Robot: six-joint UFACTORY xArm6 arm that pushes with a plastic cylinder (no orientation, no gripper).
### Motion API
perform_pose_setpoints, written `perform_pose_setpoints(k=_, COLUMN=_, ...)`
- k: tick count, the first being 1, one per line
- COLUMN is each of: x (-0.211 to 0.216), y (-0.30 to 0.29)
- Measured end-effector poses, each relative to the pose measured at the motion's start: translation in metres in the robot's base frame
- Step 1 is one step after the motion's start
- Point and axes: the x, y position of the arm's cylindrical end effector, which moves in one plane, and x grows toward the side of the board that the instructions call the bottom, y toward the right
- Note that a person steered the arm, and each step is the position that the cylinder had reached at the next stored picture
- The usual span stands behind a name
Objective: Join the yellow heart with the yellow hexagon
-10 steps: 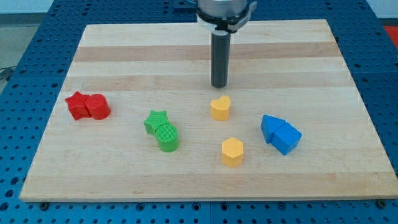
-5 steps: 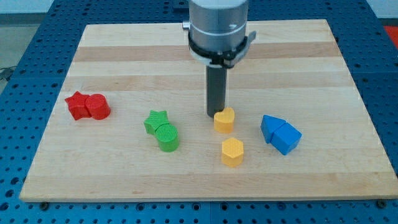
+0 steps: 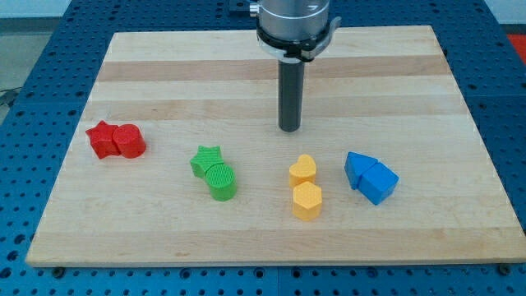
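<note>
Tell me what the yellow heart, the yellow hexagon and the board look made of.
The yellow heart and yellow hexagon look like matte plastic, probably 3D-printed; the green blocks show fine ribbed layer lines, though the yellow ones are too small to confirm. The board appears to be pale, smooth wood: lengthwise plank strips and grain show. My tip is a dark rod, material unclear.

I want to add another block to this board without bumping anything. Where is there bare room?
Free: the wooden board across the view's top on both sides of my tip, and the strip along the bottom edge. Crowded: the middle band holding the red blocks, green blocks, yellow heart touching the yellow hexagon, and blue blocks.
</note>
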Motion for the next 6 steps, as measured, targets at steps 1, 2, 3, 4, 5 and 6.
perform_pose_setpoints(k=1, x=0.001, y=0.000)
perform_pose_setpoints(k=2, x=0.047, y=0.000)
perform_pose_setpoints(k=3, x=0.049, y=0.000)
perform_pose_setpoints(k=4, x=0.049, y=0.001)
perform_pose_setpoints(k=5, x=0.081, y=0.004)
perform_pose_setpoints(k=6, x=0.069, y=0.003)
